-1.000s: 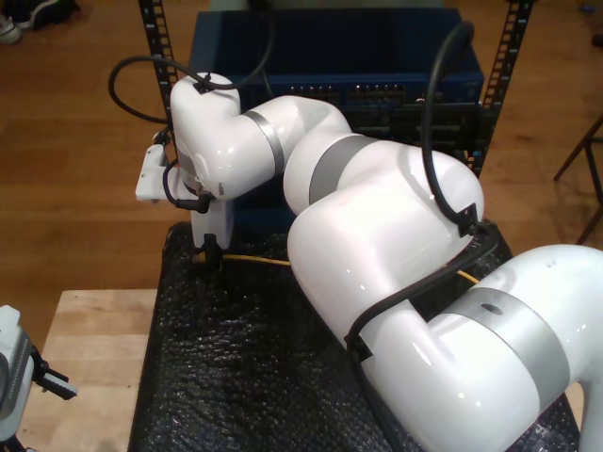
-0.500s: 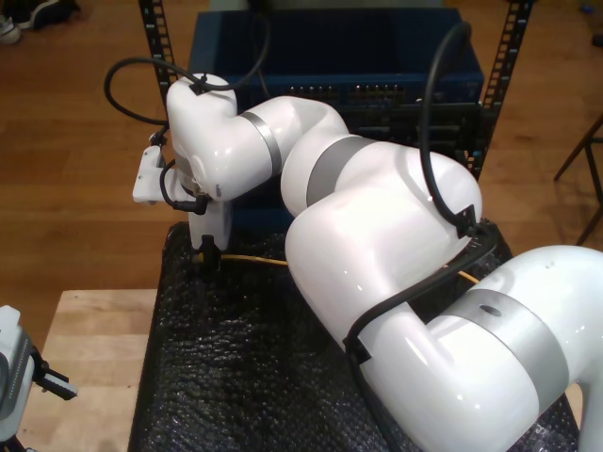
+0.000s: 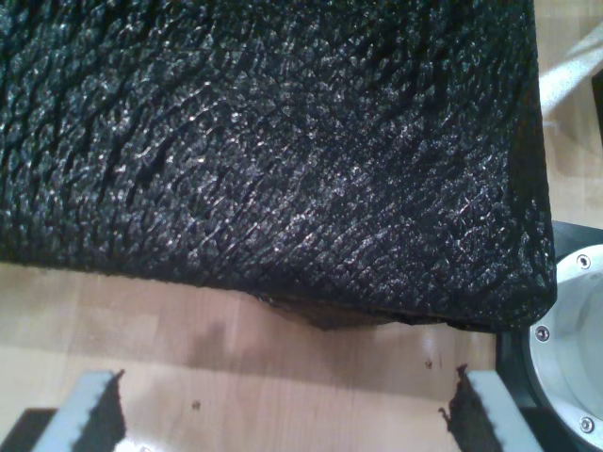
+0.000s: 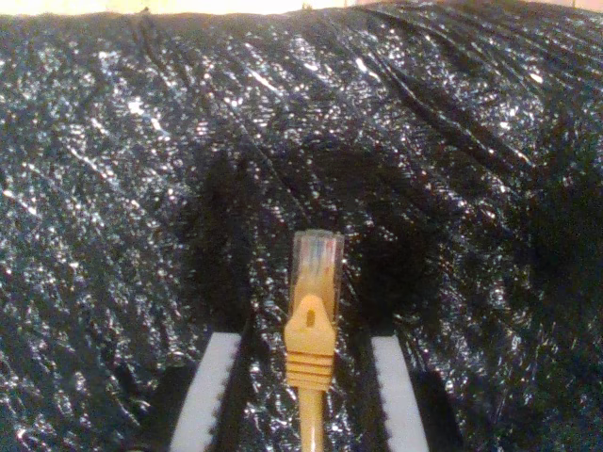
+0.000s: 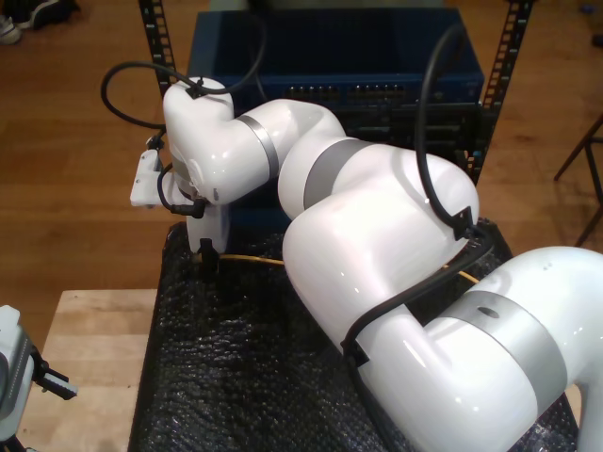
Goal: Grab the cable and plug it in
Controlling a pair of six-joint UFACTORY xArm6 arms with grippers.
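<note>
Surface: pale wood (image 5: 89, 348), most of it under a crinkled black bubble-wrap mat (image 5: 245, 377); wooden floor around it.
Background: a blue rack unit (image 5: 377, 56) with a row of ports stands behind the mat.
Cable (image 4: 313, 377): yellow-orange, lying on the mat — its clear plug (image 4: 317, 259) juts out past the fingertips.
My second pincer (image 4: 303, 400): down at the mat, fingers spread either side of the plug boot, not touching it.
My first pincer (image 3: 283, 414): fingers wide apart, hovering over bare wood just beside the mat's edge — holding nothing.
</note>
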